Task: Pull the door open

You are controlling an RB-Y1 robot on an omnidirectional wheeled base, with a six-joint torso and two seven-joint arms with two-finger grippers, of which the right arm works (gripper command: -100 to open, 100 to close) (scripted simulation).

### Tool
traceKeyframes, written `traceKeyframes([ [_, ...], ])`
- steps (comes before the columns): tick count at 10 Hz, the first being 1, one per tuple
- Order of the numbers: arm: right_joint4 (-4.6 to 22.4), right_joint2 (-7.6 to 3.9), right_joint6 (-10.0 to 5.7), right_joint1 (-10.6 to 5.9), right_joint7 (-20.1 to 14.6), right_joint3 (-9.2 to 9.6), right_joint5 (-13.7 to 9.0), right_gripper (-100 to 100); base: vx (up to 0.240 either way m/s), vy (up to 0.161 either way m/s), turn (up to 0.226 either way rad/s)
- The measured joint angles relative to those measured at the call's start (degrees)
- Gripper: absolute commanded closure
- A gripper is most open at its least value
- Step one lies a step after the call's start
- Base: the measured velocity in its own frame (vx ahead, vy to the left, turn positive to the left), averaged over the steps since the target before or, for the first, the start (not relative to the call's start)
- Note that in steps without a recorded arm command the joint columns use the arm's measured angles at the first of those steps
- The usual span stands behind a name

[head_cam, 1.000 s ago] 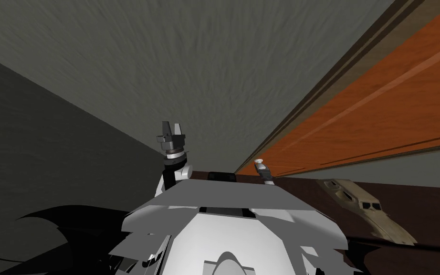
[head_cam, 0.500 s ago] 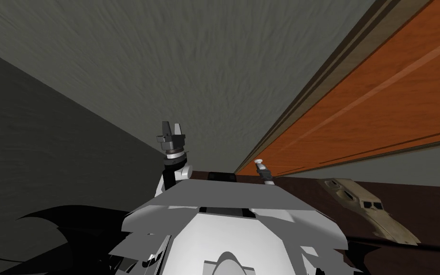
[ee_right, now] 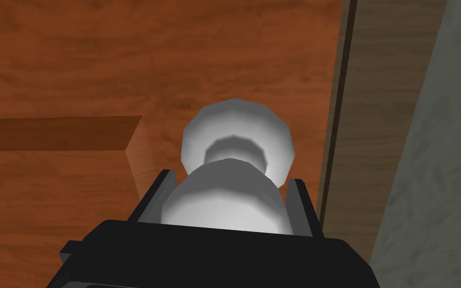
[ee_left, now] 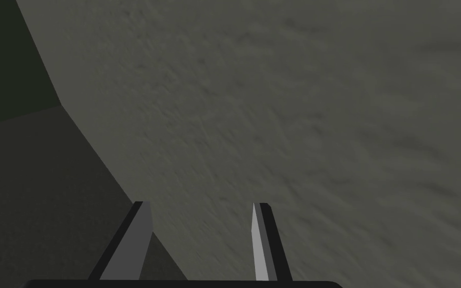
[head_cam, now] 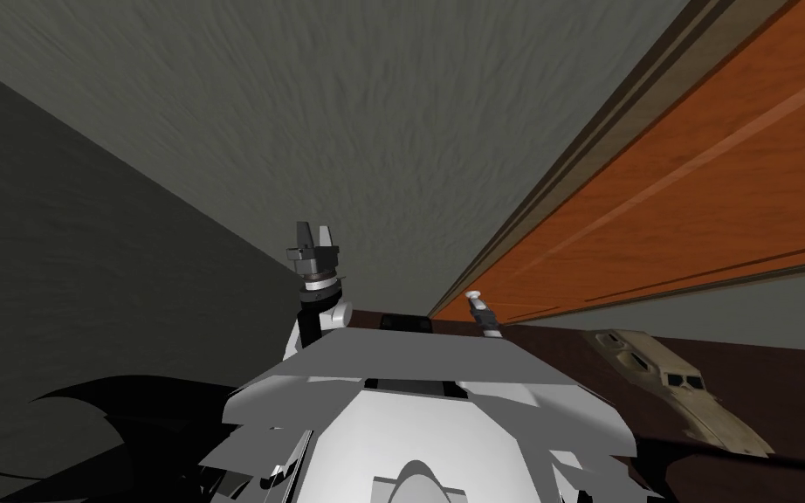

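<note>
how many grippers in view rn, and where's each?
2. The left gripper hangs open in front of the grey textured wall, touching nothing. The right gripper is shut on the white round door knob of the orange-brown wooden door.

"What's on the floor [head_cam: 794, 384] over there?"
"Just one long, flat tan object [head_cam: 680, 391] with dark openings in it. I can't tell what it is."
"Where does it lie?"
"Flat on the dark reddish-brown surface, one end near the foot of the grey wall [head_cam: 785, 310]."
</note>
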Motion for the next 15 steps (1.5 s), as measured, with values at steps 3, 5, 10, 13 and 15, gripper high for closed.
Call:
traceKeyframes([
  [3,0.11,0.15,0.35,-0.47,-4.56,0.02,-0.65,100,-0.048,-0.017,0.058],
  [5,0.40,0.24,0.64,-0.92,-7.75,-0.03,-1.21,100,-0.050,-0.020,0.060],
  [10,0.74,0.49,1.17,-1.60,-14.19,-0.04,-2.17,100,-0.045,-0.015,0.059],
  [13,1.13,0.62,1.50,-2.17,-18.41,-0.08,-2.94,100,-0.041,-0.017,0.046],
  [15,0.94,0.69,1.86,-2.24,-20.91,-0.09,-3.33,100,-0.054,-0.022,0.080],
])
